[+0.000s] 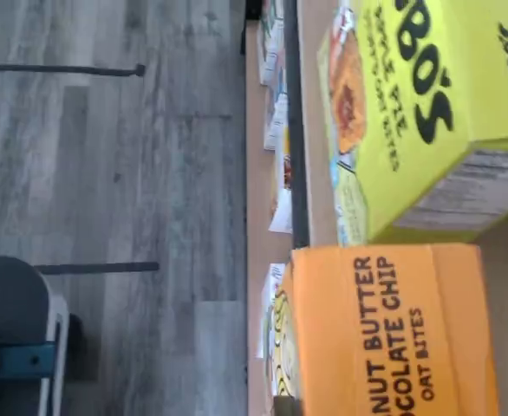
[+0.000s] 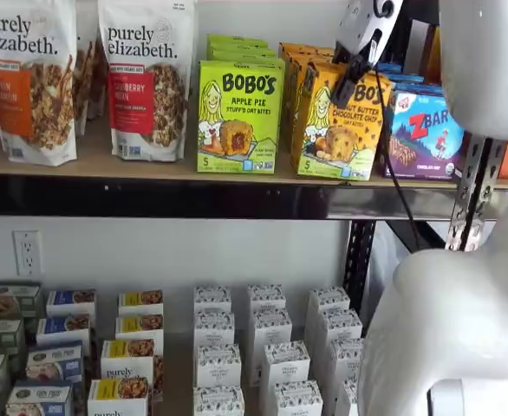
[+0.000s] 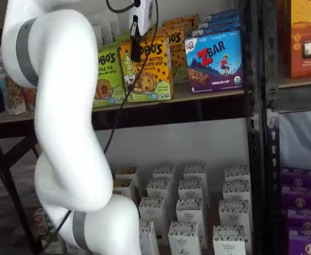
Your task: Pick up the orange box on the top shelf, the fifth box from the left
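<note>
In the wrist view I see the orange box [image 1: 393,334] from above. Its top panel is plain orange with black words about peanut butter, chocolate chip and oat bites. Just beside it stands the lime-green box [image 1: 419,121], and both are on the tan top shelf [image 1: 319,130]. Beyond the shelf edge is grey wood floor [image 1: 115,191].

In a shelf view the orange box [image 2: 339,121] stands upright at the front of the top shelf [image 2: 150,165], between the lime-green box [image 2: 239,117] and the blue box [image 2: 426,134]. Its front shows a cartoon blonde girl, a photo of an oat bite and a green band at the bottom. More orange boxes stand behind it. The gripper [image 2: 345,87] hangs in front of its upper part; the fingers are a little open, and I can't tell whether the box is pinched between them.

In a shelf view the gripper [image 3: 136,53] is again before the orange box [image 3: 147,69], which rests on the top shelf [image 3: 208,93].
</note>
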`<state>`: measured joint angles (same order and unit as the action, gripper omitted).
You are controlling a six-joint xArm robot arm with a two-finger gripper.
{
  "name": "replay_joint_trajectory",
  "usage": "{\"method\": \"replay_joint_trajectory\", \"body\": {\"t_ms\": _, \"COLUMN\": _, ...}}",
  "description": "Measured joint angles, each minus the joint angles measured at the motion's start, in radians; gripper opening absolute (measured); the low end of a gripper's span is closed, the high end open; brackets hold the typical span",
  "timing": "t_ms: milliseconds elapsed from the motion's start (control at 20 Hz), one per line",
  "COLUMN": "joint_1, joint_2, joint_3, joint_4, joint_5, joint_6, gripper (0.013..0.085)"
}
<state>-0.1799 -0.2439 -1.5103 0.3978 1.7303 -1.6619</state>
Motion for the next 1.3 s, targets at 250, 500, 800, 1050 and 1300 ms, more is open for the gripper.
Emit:
{"method": "replay_joint_trajectory", "body": {"t_ms": 250, "joint_1": -0.004, "joint_2": -0.029, "joint_3": -0.011, "joint_4": 0.014, "joint_5": 0.071, "joint_6": 0.015, "gripper": 0.0410}}
{"method": "replay_joint_trajectory", "body": {"t_ms": 500, "joint_1": -0.012, "joint_2": -0.066, "joint_3": -0.004, "joint_4": 0.028, "joint_5": 0.120, "joint_6": 0.024, "gripper": 0.0410}}
{"method": "replay_joint_trajectory", "body": {"t_ms": 800, "joint_1": -0.017, "joint_2": -0.100, "joint_3": -0.005, "joint_4": 0.025, "joint_5": 0.186, "joint_6": 0.031, "gripper": 0.0370}}
{"method": "replay_joint_trajectory", "body": {"t_ms": 1050, "joint_1": -0.023, "joint_2": -0.152, "joint_3": 0.024, "joint_4": 0.011, "joint_5": 0.208, "joint_6": 0.030, "gripper": 0.0370}}
{"method": "replay_joint_trajectory", "body": {"t_ms": 1300, "joint_1": -0.038, "joint_2": -0.232, "joint_3": 0.079, "joint_4": -0.003, "joint_5": 0.226, "joint_6": 0.020, "gripper": 0.0370}}
